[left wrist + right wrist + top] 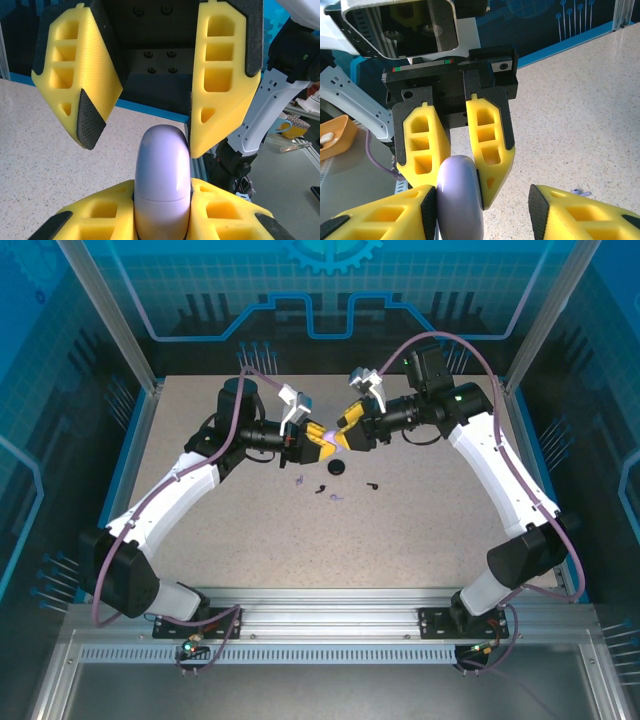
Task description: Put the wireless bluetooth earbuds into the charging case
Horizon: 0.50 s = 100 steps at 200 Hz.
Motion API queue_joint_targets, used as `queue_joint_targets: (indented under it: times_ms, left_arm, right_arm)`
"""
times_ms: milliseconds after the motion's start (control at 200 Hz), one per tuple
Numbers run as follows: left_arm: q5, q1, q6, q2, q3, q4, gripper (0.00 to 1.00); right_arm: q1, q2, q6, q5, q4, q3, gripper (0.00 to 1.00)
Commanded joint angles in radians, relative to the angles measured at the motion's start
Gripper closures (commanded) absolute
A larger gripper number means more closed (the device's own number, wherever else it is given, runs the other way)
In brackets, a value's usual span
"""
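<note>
The left gripper (320, 443) pinched a lilac capsule (162, 175) clear of the worktop (420, 530), probably to steady it for the right gripper (343, 435), which was spread with one finger against its tip. The charging case (337, 468) lay at 6 o'clock from them, with the earbuds (372, 483) loose at its 4 and 7 o'clock, not yet inserted.

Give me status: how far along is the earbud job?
Done: nothing seated yet. The round black puck sits on the table, and the small black pieces lie loose near it, apart from it.
In hand: the left pincer is shut on a lavender capsule, and the right pincer is open, straddling its free end.
Left: both insertions.
</note>
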Motion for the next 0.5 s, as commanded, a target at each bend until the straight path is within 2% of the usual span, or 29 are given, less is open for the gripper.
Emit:
queue_joint_targets:
  times_ms: [0,495]
  left_arm:
    - [0.054,-0.010,0.036,-0.051,0.023,-0.006,0.88]
    - [0.090,-0.015,0.083,-0.080,0.010,-0.039,0.87]
  right_arm:
    - [0.006,0.006,0.032,0.077,0.009,0.024,0.48]
    - [-0.027,0.004,0.113,0.136,0.070,0.009,0.49]
